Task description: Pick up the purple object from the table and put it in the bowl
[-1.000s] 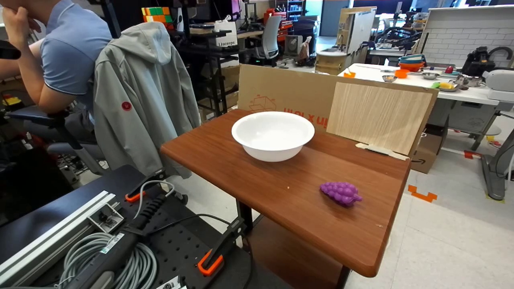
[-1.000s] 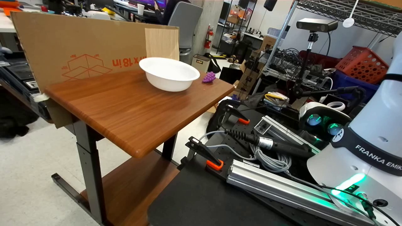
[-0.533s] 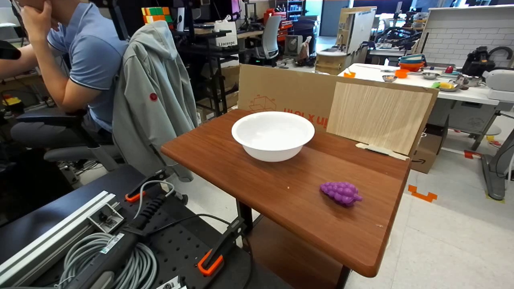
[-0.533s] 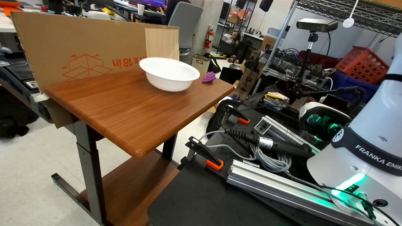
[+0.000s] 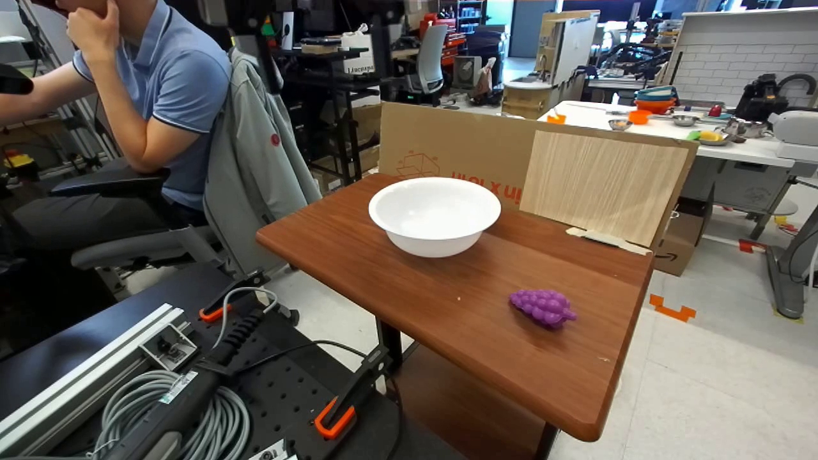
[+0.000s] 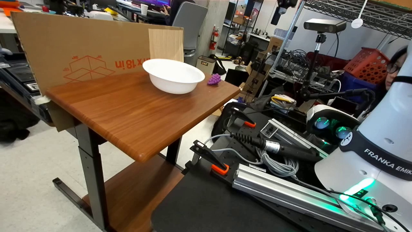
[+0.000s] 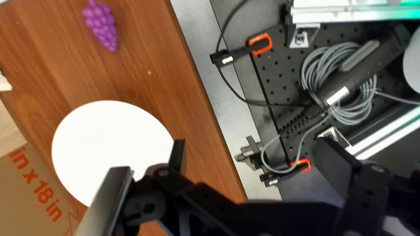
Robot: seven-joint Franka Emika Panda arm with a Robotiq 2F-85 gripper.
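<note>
The purple object (image 5: 544,308), a bumpy grape-like cluster, lies on the reddish-brown table (image 5: 358,255). It also shows in an exterior view (image 6: 214,79) and at the upper left of the wrist view (image 7: 101,24). The white bowl (image 5: 434,217) stands on the table and also shows in an exterior view (image 6: 173,77). In the wrist view a finger covers part of the bowl (image 7: 108,147). My gripper (image 7: 257,160) is open with nothing between its fingers. It hangs high above the scene, at the top edge of an exterior view (image 5: 326,76), apart from both things.
A cardboard sheet (image 5: 457,140) with a pale wood-grain panel (image 5: 604,185) stands along the table's far edge. A black pegboard bench (image 5: 281,383) with clamps (image 5: 339,415) and coiled cable (image 5: 217,409) lies beside the table. A seated person (image 5: 166,96) is nearby.
My gripper has moved rightward and lower at the top of an exterior view. The seated person and chair have shifted right. A face now shows behind the arm. The purple object and bowl have not moved.
</note>
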